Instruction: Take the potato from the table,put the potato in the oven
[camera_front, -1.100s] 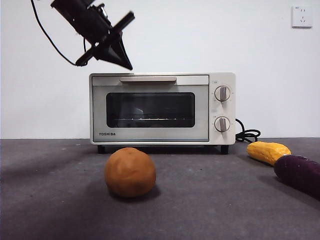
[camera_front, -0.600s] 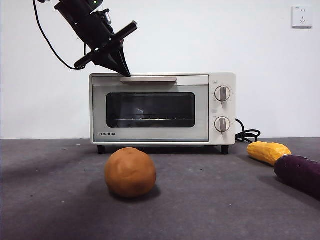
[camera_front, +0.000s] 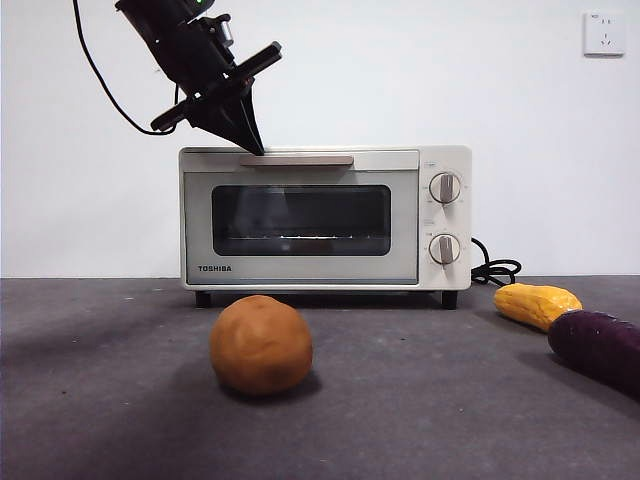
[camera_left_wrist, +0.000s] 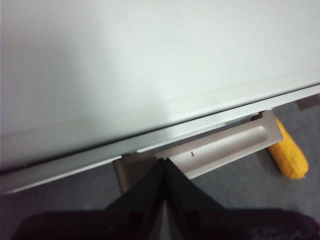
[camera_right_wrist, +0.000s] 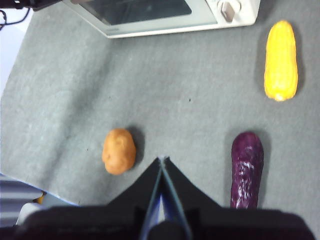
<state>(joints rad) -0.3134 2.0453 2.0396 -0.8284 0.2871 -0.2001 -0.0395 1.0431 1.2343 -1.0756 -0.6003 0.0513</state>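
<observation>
Potato (camera_front: 260, 344) lies on table (camera_front: 120, 400), well below clenched left hand (camera_front: 255, 148) at oven (camera_front: 325, 217) handle.

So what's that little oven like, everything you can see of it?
The oven is a small cream-white Toshiba toaster oven standing on short dark feet on the table. Its dark glass door is closed, with a beige bar handle along the top, two round knobs at one side and a black cord behind. The left gripper, fingers closed, has its tip at the handle.
</observation>
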